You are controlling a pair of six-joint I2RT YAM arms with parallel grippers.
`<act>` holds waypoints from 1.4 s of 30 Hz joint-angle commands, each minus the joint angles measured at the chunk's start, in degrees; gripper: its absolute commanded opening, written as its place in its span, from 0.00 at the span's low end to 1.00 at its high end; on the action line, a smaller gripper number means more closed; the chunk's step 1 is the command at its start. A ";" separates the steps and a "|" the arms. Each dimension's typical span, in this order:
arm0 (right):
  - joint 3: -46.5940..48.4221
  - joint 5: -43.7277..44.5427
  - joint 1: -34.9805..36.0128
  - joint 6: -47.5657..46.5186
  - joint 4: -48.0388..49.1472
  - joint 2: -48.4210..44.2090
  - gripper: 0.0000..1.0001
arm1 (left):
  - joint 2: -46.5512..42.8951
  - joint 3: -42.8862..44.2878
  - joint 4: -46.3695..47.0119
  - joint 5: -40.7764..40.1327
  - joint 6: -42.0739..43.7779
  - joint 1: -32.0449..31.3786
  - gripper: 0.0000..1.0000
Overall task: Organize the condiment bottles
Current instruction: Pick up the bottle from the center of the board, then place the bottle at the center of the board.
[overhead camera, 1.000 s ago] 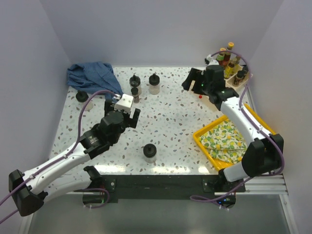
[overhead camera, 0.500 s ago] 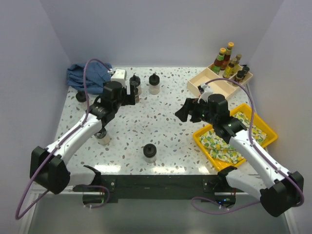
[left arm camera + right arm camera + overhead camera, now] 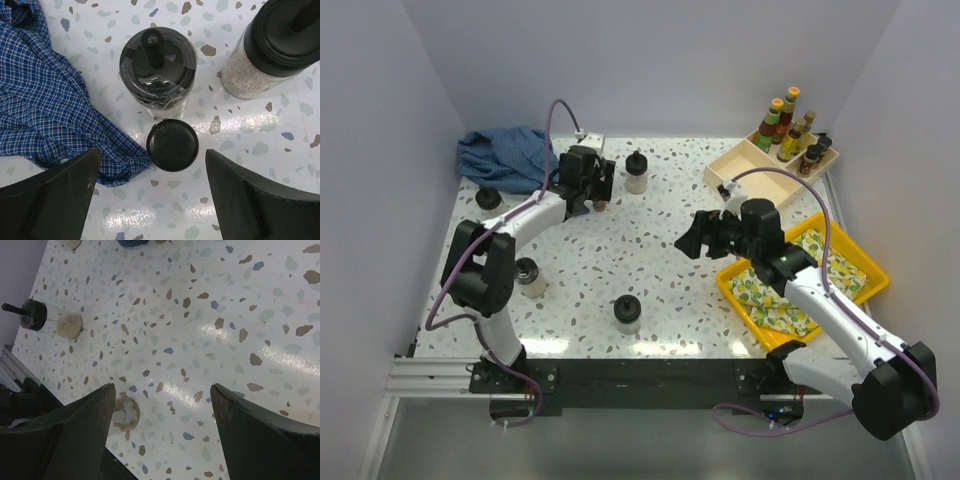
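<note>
Several slim sauce bottles [image 3: 783,118] stand in the far compartments of the beige tray [image 3: 750,168]. Squat black-lidded jars stand on the table: one [image 3: 636,172] at the back, one [image 3: 627,312] near the front, one [image 3: 527,277] at the left, one [image 3: 488,197] by the cloth. My left gripper [image 3: 590,188] [image 3: 155,200] is open just above a tiny dark shaker [image 3: 172,145]. A black-lidded jar [image 3: 157,65] is right behind the shaker and a grain-filled jar [image 3: 280,45] is to their right. My right gripper [image 3: 692,240] [image 3: 162,430] is open and empty over the table's middle.
A blue checked cloth [image 3: 508,155] [image 3: 45,100] lies at the back left, its edge touching the shaker. A yellow tray [image 3: 735,282] with a lemon-print cloth [image 3: 790,285] sits at the front right. The right wrist view shows two jars [image 3: 50,320] [image 3: 122,412] on the speckled table.
My left arm moved further back and now hovers over the shaker by the cloth. My right arm left the beige tray and came to the table's middle.
</note>
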 commanded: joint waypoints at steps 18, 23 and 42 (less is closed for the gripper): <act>3.70 0.45 0.04 -0.62 -1.32 -2.21 0.80 | 3.34 2.84 6.57 9.07 3.26 1.78 0.26; 1.60 -0.60 0.04 2.27 -2.21 -8.08 0.80 | -0.45 3.63 2.18 10.57 1.42 0.64 0.14; -2.28 8.01 0.04 4.39 -17.58 -30.95 0.84 | 7.97 12.77 1.56 -0.06 -3.95 -25.99 0.15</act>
